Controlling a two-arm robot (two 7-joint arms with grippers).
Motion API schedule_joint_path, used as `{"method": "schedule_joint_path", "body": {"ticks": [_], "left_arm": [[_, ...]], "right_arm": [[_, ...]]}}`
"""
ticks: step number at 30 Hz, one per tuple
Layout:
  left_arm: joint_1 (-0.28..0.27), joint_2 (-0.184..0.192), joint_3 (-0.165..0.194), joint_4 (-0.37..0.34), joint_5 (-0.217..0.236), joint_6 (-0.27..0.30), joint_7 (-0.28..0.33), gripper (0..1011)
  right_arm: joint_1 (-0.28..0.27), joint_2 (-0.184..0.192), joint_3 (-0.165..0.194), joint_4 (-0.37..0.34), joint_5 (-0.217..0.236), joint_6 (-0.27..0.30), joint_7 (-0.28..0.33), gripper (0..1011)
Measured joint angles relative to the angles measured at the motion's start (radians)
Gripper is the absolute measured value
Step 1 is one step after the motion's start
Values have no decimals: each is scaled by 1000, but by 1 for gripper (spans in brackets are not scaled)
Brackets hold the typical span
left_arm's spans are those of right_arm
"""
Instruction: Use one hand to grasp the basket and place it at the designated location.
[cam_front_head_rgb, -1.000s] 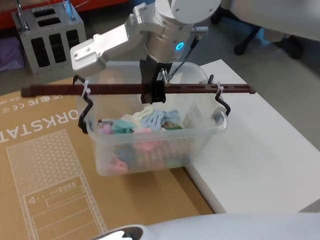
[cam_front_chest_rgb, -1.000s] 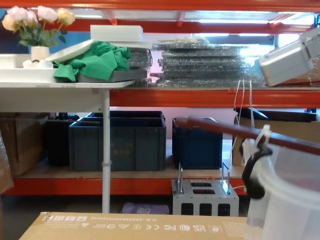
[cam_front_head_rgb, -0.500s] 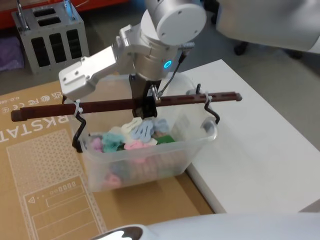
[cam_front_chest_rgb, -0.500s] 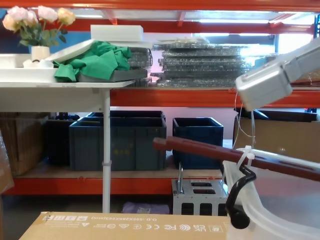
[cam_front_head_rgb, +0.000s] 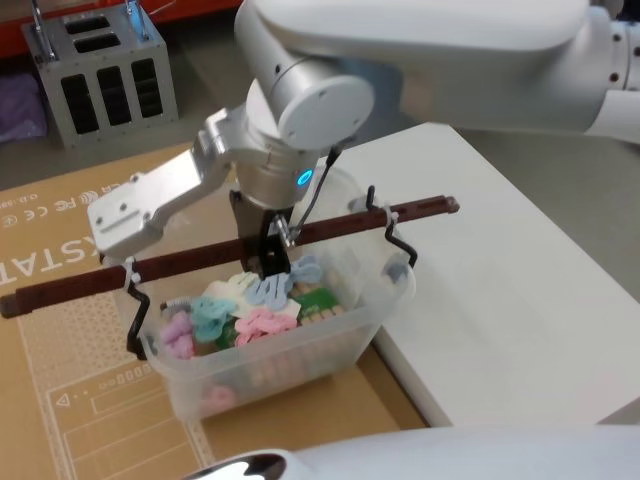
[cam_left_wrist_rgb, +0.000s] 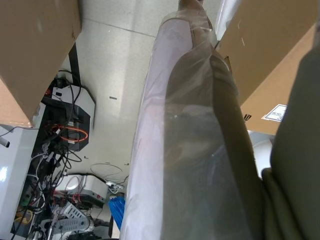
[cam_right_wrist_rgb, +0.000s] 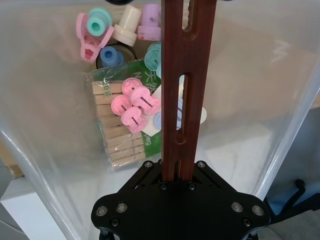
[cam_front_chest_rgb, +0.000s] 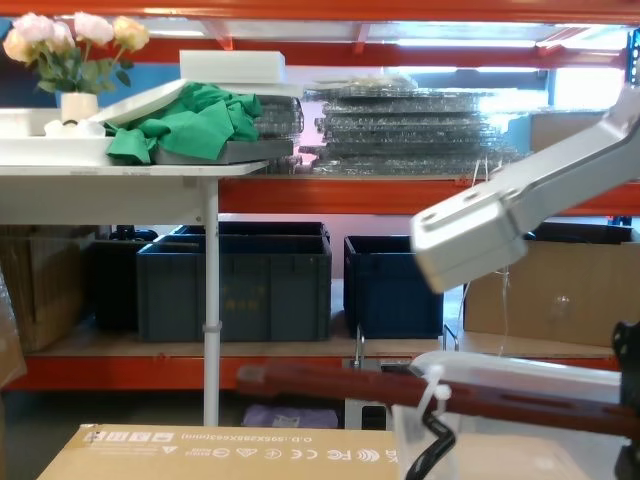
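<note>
Of the left tool I cannot tell whether it is apart or together.

In the head view the basket (cam_front_head_rgb: 270, 350) is in the lower centre of the frame. It is above the printed cardboard sheet (cam_front_head_rgb: 60, 400), and its right side is just beside the edge of the white counter (cam_front_head_rgb: 520, 300). I cannot tell if its bottom touches the cardboard.

The right tool (cam_front_head_rgb: 268, 258) comes down from above and is clamped on the red-brown handle (cam_front_head_rgb: 70, 285), near the middle of the bar. The right wrist view shows the bar gripped between the two jaws, with plastic clothes pegs (cam_right_wrist_rgb: 117, 135) lying loose and wooden ones in a plastic pack in the basket below.

I judge that the step in hand is to carry the basket and set it down. To do this well, the grip should stay near the centre of the bar so that the load hangs evenly. The descent should be straight and slow, and the right wall should stay off the counter edge. The jaws should part only when the bottom rests flat, because the bar can turn in the grip and the pegs can shift.

The long axis of the basket follows the handle. In the head view it runs from the far left edge, low in the frame, up to the right of centre. The white tie (cam_front_head_rgb: 128, 268) is near its left end, and the open mouth faces up.
</note>
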Motion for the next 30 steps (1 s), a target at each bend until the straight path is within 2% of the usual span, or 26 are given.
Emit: {"method": "schedule_joint_path", "body": {"ticks": [8,22,30], "left_arm": [[0,0,0,0,0,0,0,0],[0,0,0,0,0,0,0,0],[0,0,0,0,0,0,0,0]], "right_arm": [[0,-38,-33,5,-24,17,-12,0],[6,-79,-66,36,-28,41,-37,0],[2,-85,-74,55,-27,52,-51,0]]}}
